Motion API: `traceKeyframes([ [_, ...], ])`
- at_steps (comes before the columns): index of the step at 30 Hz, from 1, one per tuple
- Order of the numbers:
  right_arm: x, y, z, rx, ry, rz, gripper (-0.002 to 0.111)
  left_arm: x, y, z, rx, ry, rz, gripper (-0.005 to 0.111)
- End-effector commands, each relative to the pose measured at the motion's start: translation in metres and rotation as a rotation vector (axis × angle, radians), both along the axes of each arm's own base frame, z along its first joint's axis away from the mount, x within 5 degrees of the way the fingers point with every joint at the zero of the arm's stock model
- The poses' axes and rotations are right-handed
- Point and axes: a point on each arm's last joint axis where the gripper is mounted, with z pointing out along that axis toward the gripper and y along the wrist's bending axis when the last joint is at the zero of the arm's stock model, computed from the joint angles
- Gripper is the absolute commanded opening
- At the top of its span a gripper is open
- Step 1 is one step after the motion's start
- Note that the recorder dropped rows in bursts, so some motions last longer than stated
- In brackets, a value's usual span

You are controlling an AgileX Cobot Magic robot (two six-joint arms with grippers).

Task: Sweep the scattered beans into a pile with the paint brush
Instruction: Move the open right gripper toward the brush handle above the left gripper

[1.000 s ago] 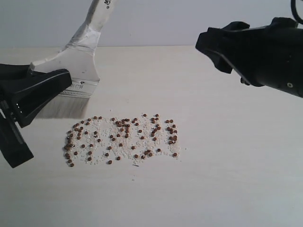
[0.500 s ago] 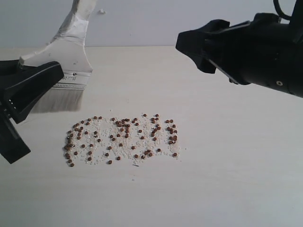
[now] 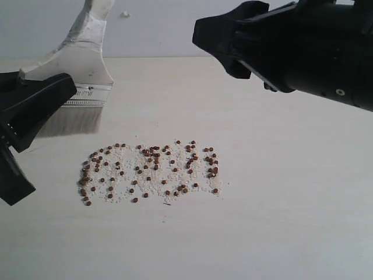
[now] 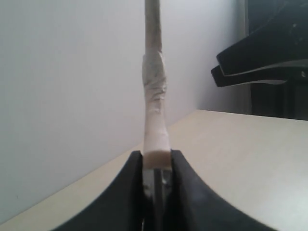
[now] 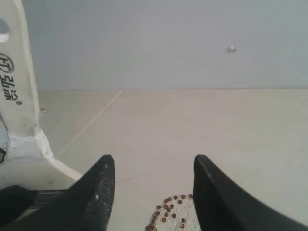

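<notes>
**Me:** Since a second ago my right pincer (image 5: 153,162) has slid along the far edge of the table (image 3: 291,198), from its right end toward the middle. My left pincer (image 4: 156,160) has drawn the paint brush (image 3: 81,64) a little nearer the left edge.

**Asker:** And the beans?

**Me:** The beans (image 3: 151,169) have not shifted. They lie scattered in a wide, loose band around the middle of the table, well in from the far edge. They are mixed into a bed of whitish crumbs (image 3: 125,181).

**Asker:** How do you hold the brush?

**Me:** My left pincer is clamped narrow on it, low on the handle and close to the silver ferrule (image 3: 87,96). The handle rises in front of the wall (image 3: 163,23), with a wrap of pale tape (image 3: 90,29) partway up.

**Asker:** Where are the bristles?

**Me:** The bristles (image 3: 73,122) point down at the table. They sit between the far edge and the left end of the band, near the beans yet apart from them. Whether their tips touch the table I cannot tell.

**Asker:** And your right pincer?

**Me:** It stands partly open, with nothing between its jaws. It hangs above the table on the far-edge side of the band, apart from both the brush and the beans.
</notes>
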Motion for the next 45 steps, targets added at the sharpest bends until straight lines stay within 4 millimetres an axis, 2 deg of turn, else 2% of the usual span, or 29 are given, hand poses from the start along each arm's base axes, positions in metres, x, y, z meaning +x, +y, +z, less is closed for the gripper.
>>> traceKeyframes([
  [1, -0.004, -0.006, 0.012, 0.029, -0.049, -0.007, 0.048, 0.000, 0.002, 0.001, -0.005, -0.007, 0.009, 0.000],
  [8, -0.029, -0.029, 0.038, 0.089, -0.148, 0.037, 0.055, 0.000, 0.002, -0.002, 0.024, 0.001, 0.016, 0.000],
  [10, -0.033, -0.033, 0.033, 0.116, -0.112, 0.033, 0.056, -0.001, 0.001, 0.000, 0.013, -0.013, 0.008, 0.000],
  [13, -0.028, -0.033, 0.010, 0.118, -0.019, -0.020, 0.057, -0.002, 0.001, 0.003, -0.011, -0.049, -0.011, 0.000],
  [19, -0.014, -0.015, -0.016, 0.042, 0.061, -0.023, 0.057, -0.003, 0.001, 0.006, -0.044, -0.056, -0.012, 0.000],
  [24, -0.013, 0.006, -0.014, -0.021, -0.018, 0.058, 0.057, -0.006, 0.002, 0.009, -0.103, -0.078, -0.033, 0.000],
  [30, -0.014, 0.016, -0.013, -0.038, -0.114, 0.081, 0.057, -0.017, 0.017, -0.002, -0.228, -0.119, 0.031, 0.000],
  [35, -0.011, 0.024, -0.019, -0.081, -0.171, 0.119, 0.057, -0.020, 0.021, -0.014, -0.183, -0.120, 0.071, 0.000],
  [38, -0.008, 0.032, -0.024, -0.087, -0.197, 0.138, 0.063, -0.018, 0.020, -0.019, -0.155, -0.123, 0.088, 0.000],
  [45, -0.004, 0.051, -0.028, 0.057, -0.250, 0.203, 0.068, -0.009, 0.018, -0.029, -0.094, -0.097, 0.128, 0.000],
])
